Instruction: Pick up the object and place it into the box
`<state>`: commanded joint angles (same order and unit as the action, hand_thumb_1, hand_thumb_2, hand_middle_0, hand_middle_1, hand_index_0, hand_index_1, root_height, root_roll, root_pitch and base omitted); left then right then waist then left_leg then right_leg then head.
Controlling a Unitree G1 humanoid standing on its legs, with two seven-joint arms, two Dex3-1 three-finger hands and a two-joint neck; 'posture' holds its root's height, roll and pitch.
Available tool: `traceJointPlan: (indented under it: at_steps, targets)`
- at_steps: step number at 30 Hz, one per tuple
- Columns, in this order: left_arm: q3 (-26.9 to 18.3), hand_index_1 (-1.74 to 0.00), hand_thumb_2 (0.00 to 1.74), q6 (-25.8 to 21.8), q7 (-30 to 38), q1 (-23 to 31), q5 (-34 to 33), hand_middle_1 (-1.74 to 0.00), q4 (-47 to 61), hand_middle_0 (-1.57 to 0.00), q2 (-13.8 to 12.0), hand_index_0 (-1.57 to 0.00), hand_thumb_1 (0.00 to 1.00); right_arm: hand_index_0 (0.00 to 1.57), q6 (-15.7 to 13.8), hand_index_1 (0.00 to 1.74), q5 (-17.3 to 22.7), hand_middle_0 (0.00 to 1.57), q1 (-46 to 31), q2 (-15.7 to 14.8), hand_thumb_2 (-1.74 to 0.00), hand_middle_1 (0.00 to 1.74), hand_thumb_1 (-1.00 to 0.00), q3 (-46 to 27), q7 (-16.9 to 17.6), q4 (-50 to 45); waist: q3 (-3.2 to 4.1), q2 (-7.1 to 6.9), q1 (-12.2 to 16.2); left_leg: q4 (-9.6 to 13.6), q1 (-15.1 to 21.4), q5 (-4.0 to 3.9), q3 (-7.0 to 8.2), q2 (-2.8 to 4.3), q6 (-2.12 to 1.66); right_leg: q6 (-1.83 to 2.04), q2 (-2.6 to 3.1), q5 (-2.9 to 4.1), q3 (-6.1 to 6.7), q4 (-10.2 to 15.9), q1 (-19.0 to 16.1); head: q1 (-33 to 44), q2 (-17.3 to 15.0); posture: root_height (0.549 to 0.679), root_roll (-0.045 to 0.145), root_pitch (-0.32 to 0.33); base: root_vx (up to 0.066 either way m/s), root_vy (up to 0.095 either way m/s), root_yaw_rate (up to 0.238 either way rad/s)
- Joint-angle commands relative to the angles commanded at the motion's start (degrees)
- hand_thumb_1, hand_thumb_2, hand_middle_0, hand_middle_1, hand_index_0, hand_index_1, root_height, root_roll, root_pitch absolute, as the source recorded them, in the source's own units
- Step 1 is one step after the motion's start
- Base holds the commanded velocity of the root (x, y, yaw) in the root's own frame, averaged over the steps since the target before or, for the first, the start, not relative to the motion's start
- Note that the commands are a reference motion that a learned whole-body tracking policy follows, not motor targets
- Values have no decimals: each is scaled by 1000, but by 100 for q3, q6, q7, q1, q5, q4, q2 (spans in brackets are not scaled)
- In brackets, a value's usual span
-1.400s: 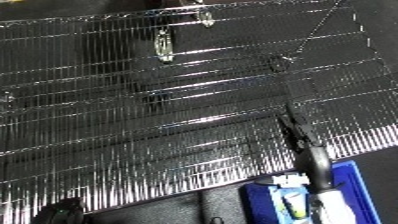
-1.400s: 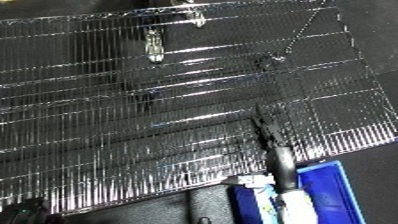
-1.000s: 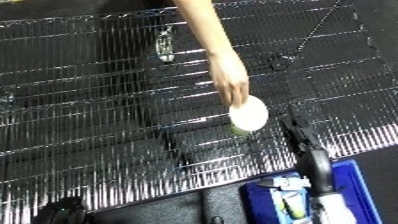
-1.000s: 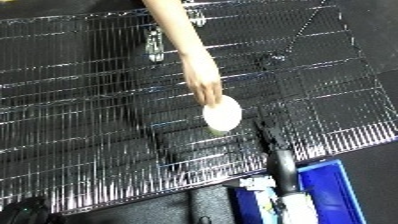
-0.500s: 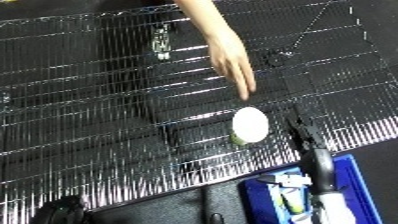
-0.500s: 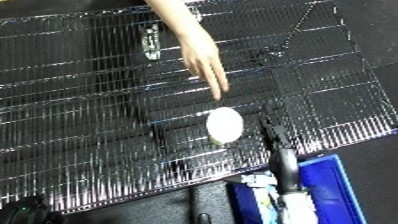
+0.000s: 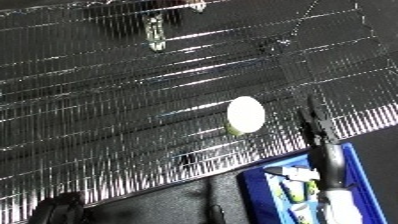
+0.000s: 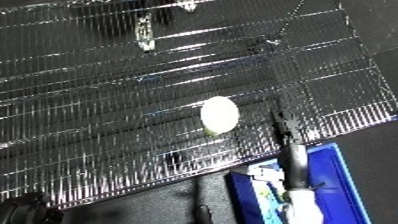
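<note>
The right hand (image 7: pixel 313 125) reaches up from the near right edge, dark and thin; whether its fingers are spread or curled cannot be told. The person's arm seen half a second ago is gone. The white object (image 7: pixel 245 114) lies alone on the wire rack (image 7: pixel 107 100), just left of the hand, with the blue bin (image 7: pixel 355 165) nearer.

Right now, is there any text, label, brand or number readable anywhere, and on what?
None can be read.
White round object on the wire rack: no visible print.
Items inside the blue bin: possible packaging, too blurred to read.
</note>
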<state>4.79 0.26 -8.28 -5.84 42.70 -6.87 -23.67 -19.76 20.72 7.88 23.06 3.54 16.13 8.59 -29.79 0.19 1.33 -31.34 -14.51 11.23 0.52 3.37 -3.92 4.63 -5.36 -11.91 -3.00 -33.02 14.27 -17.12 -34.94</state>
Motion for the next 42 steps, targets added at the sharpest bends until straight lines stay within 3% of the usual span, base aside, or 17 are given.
traceJointPlan:
  at_steps: [10, 21, 35, 42]
  targets:
    - [192, -1740, 1740, -61, 199, -351, -156, -1740, 157, -1570, -26, -1570, 1000, 0, 98, 0, 153, 0, 350, 96, 0, 0, 0, 159, 57, 212, 0, 38, -12, -360, -642, 46, -14, -84, 33, 4, 16, -23, -3, -411, 672, -272, 666, 654, 44, -11, -40, -27, 5]
    - [256, -1740, 1740, 74, 382, -575, -208, -1740, 133, -1570, -94, -1570, 1000, 0, 72, 0, 275, 0, 865, 162, 0, 0, 0, 215, -6, 415, 0, 136, -47, -739, -1300, 161, -37, -171, 69, -27, -18, -128, -6, -882, 1362, -503, 1301, 645, 51, 49, -43, -15, 29]
    - [361, -1740, 1740, 91, 527, -707, -151, -1740, 109, -1570, -95, -1570, 1000, 0, 178, 0, 367, 0, 1590, 232, 0, 0, 0, 296, -142, 533, 0, 210, -135, -1040, -1735, 316, -76, -215, 100, -71, -53, -225, -29, -1215, 1820, -746, 1510, 638, 54, 91, 9, -9, 19]
    - [340, -1740, 1740, 33, 738, -827, -42, -1740, 66, -1570, -42, -1570, 1000, 0, 180, 0, 459, 0, 1963, 213, 0, 0, 0, 325, -174, 765, 0, 262, -209, -1097, -1923, 344, -98, -241, 124, -94, -70, -259, -48, -1344, 2041, -786, 1525, 634, 54, 112, -1, 0, 55]
